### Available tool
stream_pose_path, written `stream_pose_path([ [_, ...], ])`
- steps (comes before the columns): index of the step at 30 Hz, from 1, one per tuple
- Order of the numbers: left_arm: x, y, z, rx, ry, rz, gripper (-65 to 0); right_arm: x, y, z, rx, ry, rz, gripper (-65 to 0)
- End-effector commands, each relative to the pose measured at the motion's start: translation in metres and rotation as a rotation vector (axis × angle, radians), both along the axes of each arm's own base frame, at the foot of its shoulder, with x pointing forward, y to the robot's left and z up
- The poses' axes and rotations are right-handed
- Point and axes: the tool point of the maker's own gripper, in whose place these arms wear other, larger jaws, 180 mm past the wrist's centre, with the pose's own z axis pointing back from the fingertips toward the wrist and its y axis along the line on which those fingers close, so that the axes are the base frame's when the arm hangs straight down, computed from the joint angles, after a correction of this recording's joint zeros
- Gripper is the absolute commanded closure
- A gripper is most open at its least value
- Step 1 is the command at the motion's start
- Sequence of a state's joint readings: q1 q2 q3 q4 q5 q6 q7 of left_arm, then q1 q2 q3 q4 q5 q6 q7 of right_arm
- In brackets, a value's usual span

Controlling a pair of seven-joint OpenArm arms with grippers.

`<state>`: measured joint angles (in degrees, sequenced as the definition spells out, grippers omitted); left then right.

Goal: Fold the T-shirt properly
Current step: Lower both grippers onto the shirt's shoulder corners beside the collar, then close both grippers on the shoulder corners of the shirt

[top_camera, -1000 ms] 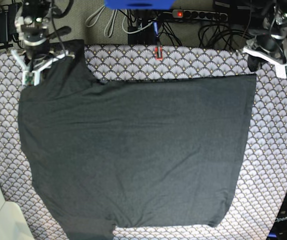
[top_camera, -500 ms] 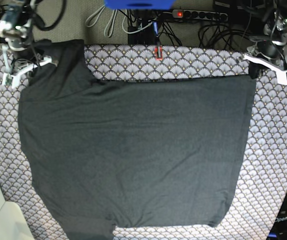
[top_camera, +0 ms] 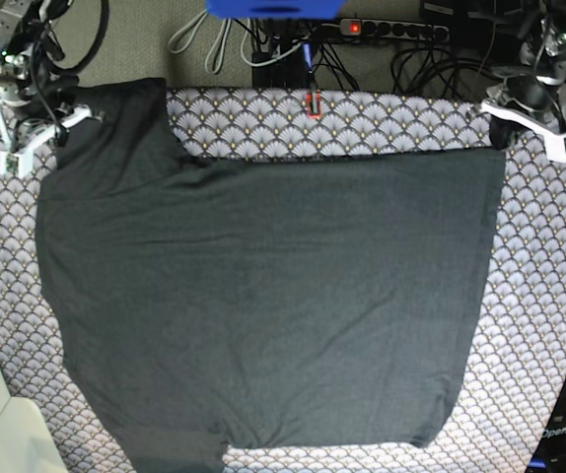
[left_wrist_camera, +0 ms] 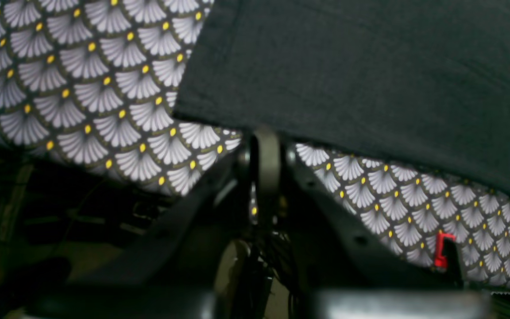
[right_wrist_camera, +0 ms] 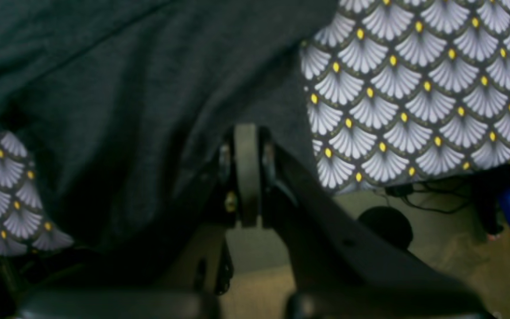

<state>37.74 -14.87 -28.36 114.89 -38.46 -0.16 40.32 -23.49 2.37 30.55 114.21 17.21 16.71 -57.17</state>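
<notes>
The big charcoal-black soft-fabric T-shirt lies flat, plain side up, filling the middle and lower frame, one sleeve reaching the upper left corner. With it spread, I'd judge the next fold wants both corners pinched together and carried over evenly, so no crease drags. It rests on a grey fan-scale patterned tablecloth with yellow dots. The right gripper, upper left, and the left gripper, upper right, both stand pressed together, holding nothing. Beyond are tangled cables and a black power strip.

T-shirt spread flat on tablecloth
</notes>
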Motion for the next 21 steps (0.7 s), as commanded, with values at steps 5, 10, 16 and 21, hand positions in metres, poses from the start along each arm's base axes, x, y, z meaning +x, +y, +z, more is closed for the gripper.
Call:
stream_pose_path([
  [5, 0.003, 0.001, 0.009, 0.008, -0.031, -0.004, -0.4, 0.004, -0.003, 0.007, -0.013, -0.026, 0.009, 0.0],
  [10, 0.003, 0.001, 0.008, 0.007, -0.031, -0.003, -0.4, 0.002, -0.003, 0.003, -0.005, -0.014, 0.004, 0.0],
  [16, 0.003, 0.000, 0.009, 0.006, -0.032, -0.003, -0.4, 0.000, -0.004, -0.016, 0.033, 0.028, -0.017, 0.0],
  [21, 0.003, 0.000, 0.009, 0.006, -0.032, -0.003, -0.4, 0.002, -0.005, -0.019, 0.039, 0.031, -0.020, 0.0],
])
